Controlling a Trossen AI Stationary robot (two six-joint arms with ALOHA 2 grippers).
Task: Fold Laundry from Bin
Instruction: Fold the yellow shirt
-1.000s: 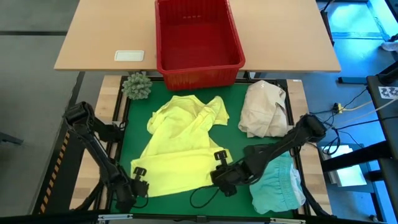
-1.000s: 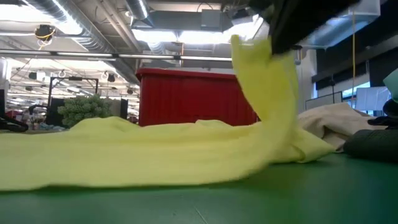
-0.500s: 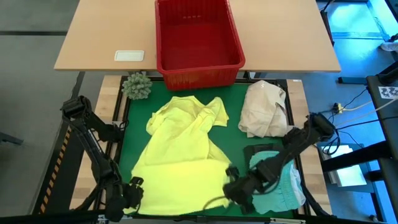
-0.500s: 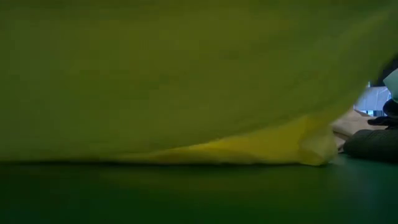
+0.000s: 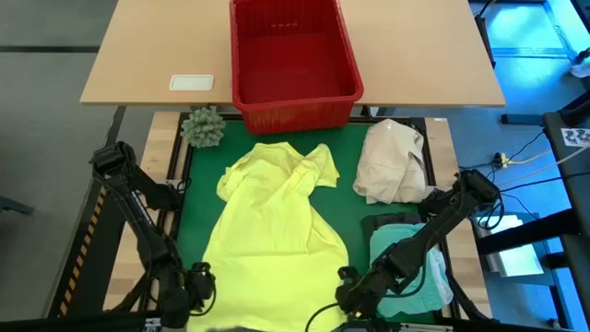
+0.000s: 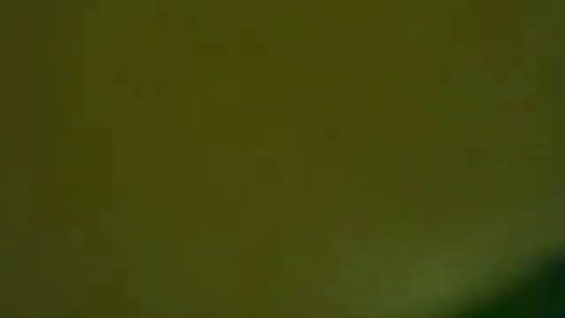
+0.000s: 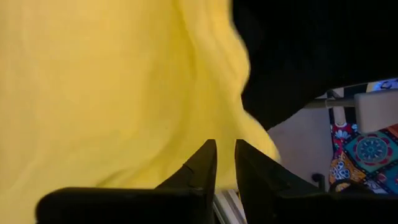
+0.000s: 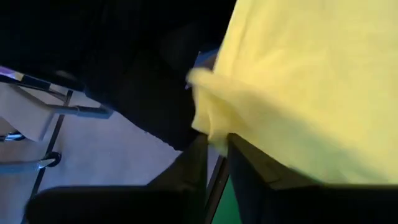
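While a wooden table (image 5: 147, 55) holds the red bin (image 5: 293, 57), the green mat (image 5: 350, 157) carries a yellow shirt (image 5: 272, 226) lying lengthwise toward the near edge. Left gripper (image 5: 197, 281) and right gripper (image 5: 348, 284), jaws slightly parted, flank its hem.

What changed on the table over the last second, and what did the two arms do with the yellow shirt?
Both grippers drew the yellow shirt's hem toward the table's near edge, spreading it long and flat; the left gripper and right gripper now sit at its near corners. The shirt now covers the low view. The red bin, cream bundle, turquoise garment and spiky ball stayed put.
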